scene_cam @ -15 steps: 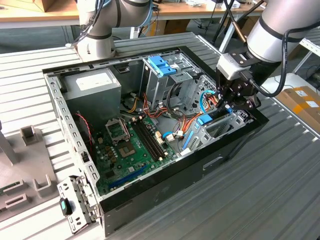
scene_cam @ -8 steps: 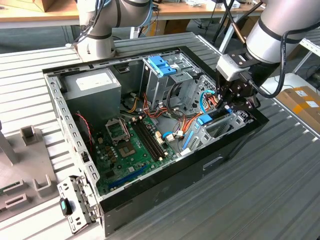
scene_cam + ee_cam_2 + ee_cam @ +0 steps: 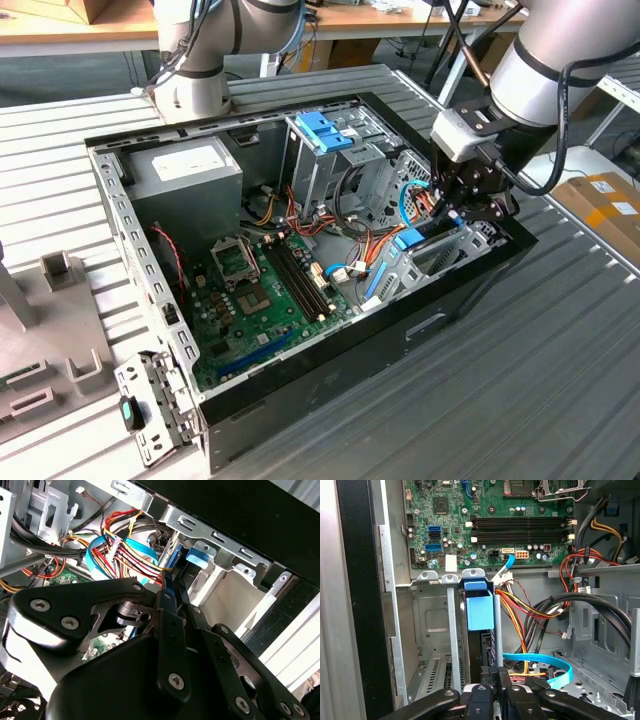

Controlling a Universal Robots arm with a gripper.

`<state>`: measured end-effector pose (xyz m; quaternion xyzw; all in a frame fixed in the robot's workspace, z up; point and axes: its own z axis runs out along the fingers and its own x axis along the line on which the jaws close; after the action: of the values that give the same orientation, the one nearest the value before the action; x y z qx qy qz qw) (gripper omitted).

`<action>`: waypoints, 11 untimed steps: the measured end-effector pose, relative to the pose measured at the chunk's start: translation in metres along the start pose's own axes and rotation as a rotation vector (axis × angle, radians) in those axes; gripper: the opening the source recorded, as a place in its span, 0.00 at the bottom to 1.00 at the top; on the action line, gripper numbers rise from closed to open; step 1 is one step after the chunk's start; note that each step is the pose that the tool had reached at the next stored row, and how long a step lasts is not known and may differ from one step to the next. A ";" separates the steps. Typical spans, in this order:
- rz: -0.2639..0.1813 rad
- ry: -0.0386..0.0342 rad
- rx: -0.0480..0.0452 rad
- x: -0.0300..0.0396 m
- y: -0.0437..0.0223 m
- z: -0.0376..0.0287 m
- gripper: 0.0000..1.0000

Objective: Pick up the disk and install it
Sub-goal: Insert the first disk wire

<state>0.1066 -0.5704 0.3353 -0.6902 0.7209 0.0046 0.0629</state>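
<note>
Exterior view: the black two-fingered gripper on the pale grey arm hung inside the open black desktop computer case, at the corner toward the exterior view's right. Its fingers were nearly shut, with nothing between them, at the end of the disk, a flat silver-grey hard drive edged by a blue plastic bracket, standing on edge and set down into the grey metal drive bay against the case wall. Green motherboard lay well apart toward the exterior view's left; the grey power-supply box with white sticker sat in the far corner.

First wrist view: the blue bracket end of the drive stood upright between the bay's metal rails, the gripper beside its dark edge (only a thin sliver of the body showed). A light blue flat ribbon cable curved just beside it.

Second wrist view: the fingers were beside the drive's thin edge, with bundled red, yellow and black wires near.
</note>
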 end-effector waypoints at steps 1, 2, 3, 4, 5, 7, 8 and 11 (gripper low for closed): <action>0.000 0.0001 0.0000 0.0000 0.0000 0.0000 0.16; 0.000 0.0000 0.0000 0.0000 0.0000 0.0000 0.16; 0.000 -0.0014 0.0002 -0.0001 -0.0002 0.0005 0.16; 0.000 -0.0024 0.0001 0.0001 -0.0001 0.0012 0.18; 0.000 -0.0019 0.0001 0.0001 -0.0002 0.0009 0.23; 0.000 0.0000 0.0000 0.0000 -0.0001 0.0000 0.30; 0.000 -0.0001 0.0000 0.0000 -0.0001 0.0001 0.30; 0.000 -0.0002 0.0001 -0.0004 -0.0007 -0.0047 0.30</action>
<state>0.1068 -0.5704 0.3401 -0.6902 0.7209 0.0047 0.0630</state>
